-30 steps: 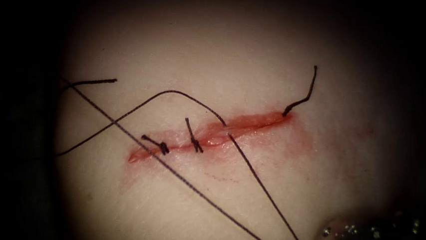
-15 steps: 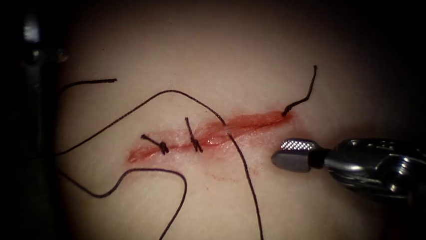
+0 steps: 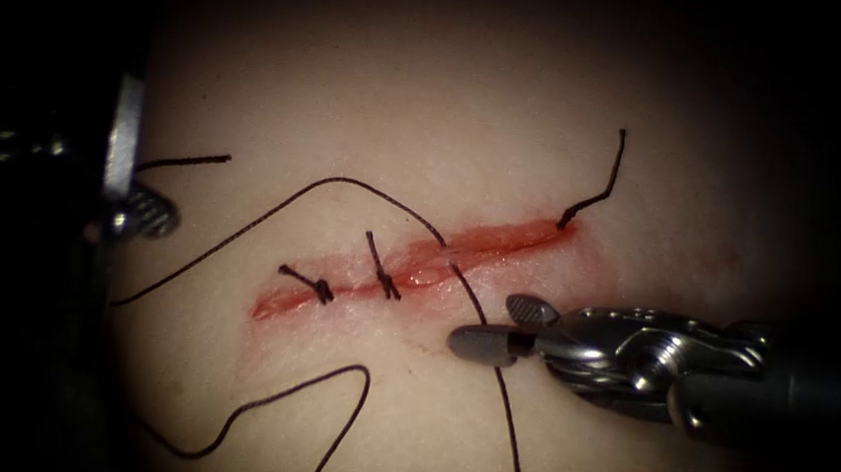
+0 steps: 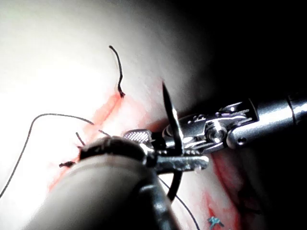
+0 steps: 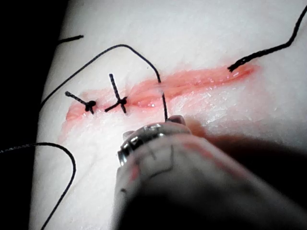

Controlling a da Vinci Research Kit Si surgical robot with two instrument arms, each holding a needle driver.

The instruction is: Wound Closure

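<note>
The right tool (image 3: 493, 325) lies low over the tissue (image 3: 509, 104) just below the cut (image 3: 419, 261), its jaws apart with the thread (image 3: 479, 314) running down between them; nothing is clamped. That thread emerges from the cut's middle, one strand arching up and leftward, the other dropping past the jaws toward the near edge. The left tool (image 3: 136, 201) sits well off to the cut's left, holding the curved needle (image 4: 170, 112) near its middle (seen from the left wrist, point up, clear of the tissue). Two knotted stitches (image 3: 383, 283) cross the cut's left half, and a cut end of thread (image 3: 602, 185) stands at its right end.
</note>
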